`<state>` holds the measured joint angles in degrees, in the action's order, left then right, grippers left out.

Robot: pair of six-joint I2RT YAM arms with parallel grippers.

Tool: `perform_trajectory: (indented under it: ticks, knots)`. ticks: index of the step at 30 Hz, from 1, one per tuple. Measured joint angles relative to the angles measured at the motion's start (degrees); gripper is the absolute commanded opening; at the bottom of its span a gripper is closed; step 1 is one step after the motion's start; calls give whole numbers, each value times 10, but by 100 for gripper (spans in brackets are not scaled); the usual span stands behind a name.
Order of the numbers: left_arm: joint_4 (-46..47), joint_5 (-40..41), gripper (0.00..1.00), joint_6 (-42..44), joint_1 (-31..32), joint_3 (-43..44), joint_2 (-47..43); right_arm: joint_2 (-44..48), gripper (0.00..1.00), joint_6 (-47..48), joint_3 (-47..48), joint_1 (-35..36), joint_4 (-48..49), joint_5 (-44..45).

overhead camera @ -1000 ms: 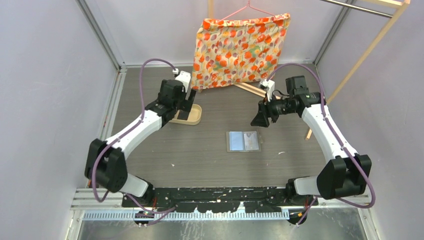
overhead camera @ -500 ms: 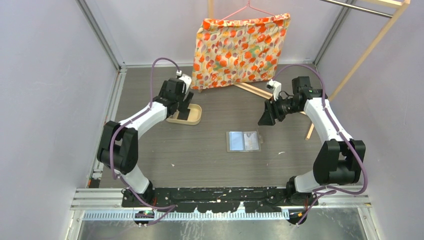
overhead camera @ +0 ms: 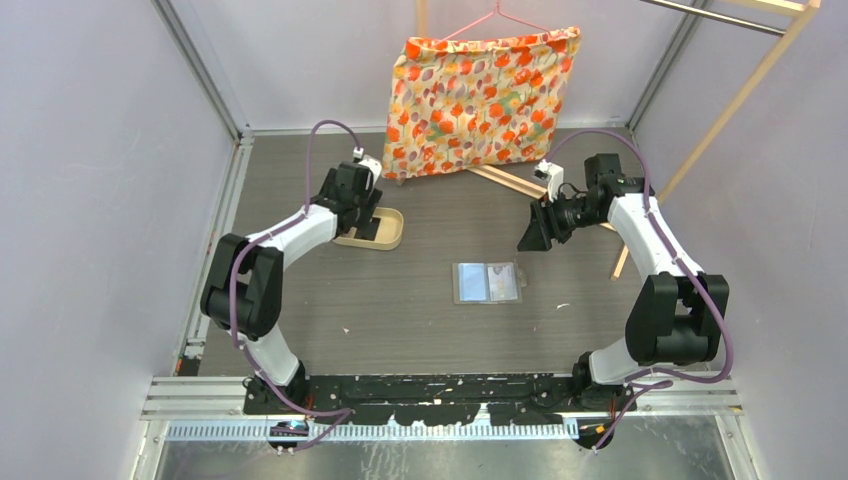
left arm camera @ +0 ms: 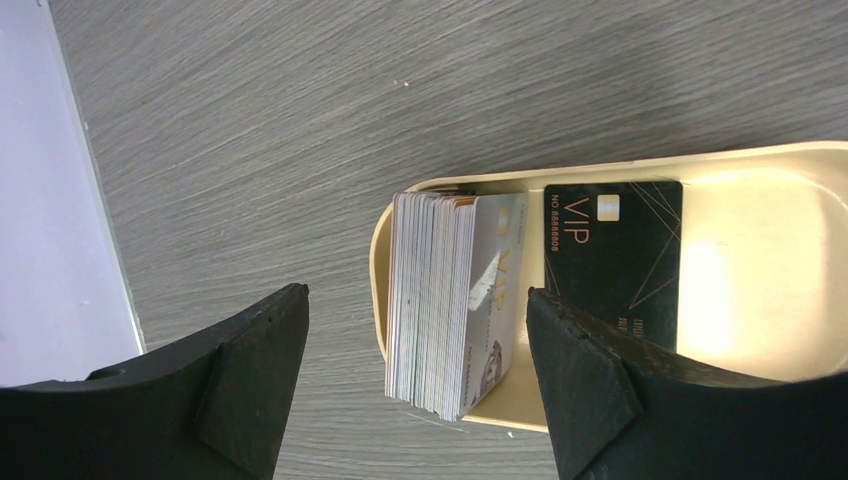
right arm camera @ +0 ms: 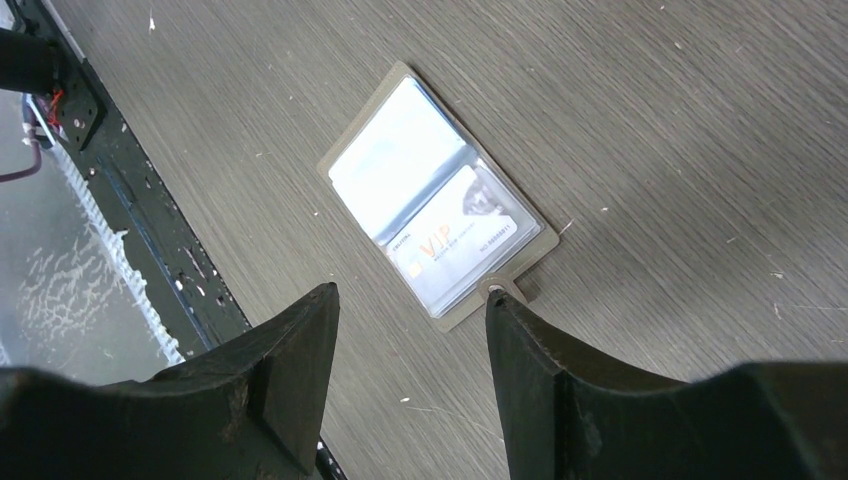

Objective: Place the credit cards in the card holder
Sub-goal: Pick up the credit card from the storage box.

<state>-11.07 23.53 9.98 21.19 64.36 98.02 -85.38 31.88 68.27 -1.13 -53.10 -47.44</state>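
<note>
Your left gripper point(left arm camera: 415, 375) hangs wide apart and empty over the stack of pale plastic credit cards point(left arm camera: 435, 300) in the tan oval tray point(left arm camera: 377, 290), with a black VIP card point(left arm camera: 612, 262) beside the stack. Your right gripper point(right arm camera: 410, 370) is also spread and empty above the flat grey card holder point(right arm camera: 437, 195), which lies open mid-table. Risk: if you close now you'll likely pinch several cards, or the tray rim.

The left arm's point(overhead camera: 290, 228) elbow no longer lies out by the near left corner. It now stands farther up the table point(overhead camera: 420, 320) and closer in, so the arm is folded tighter. The left gripper point(overhead camera: 366, 216) sits slightly nearer over the tray point(overhead camera: 392, 241). The right arm's point(overhead camera: 650, 240) elbow is likewise drawn up and inward, and the right gripper point(overhead camera: 533, 234) is slightly farther right of the holder point(overhead camera: 487, 282).
</note>
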Motion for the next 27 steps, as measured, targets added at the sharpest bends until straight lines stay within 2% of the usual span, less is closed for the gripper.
perform_trajectory:
  ticks: [6,17,27]
  knots:
    - [10,14,73,0,0,0,15,0,61,3,0,-5,-1,0]
    - [9,22,69,2,0,0,34,0,61,8,0,-6,-2,0]
    - [10,39,61,5,0,0,39,0,61,8,0,-6,-6,0]
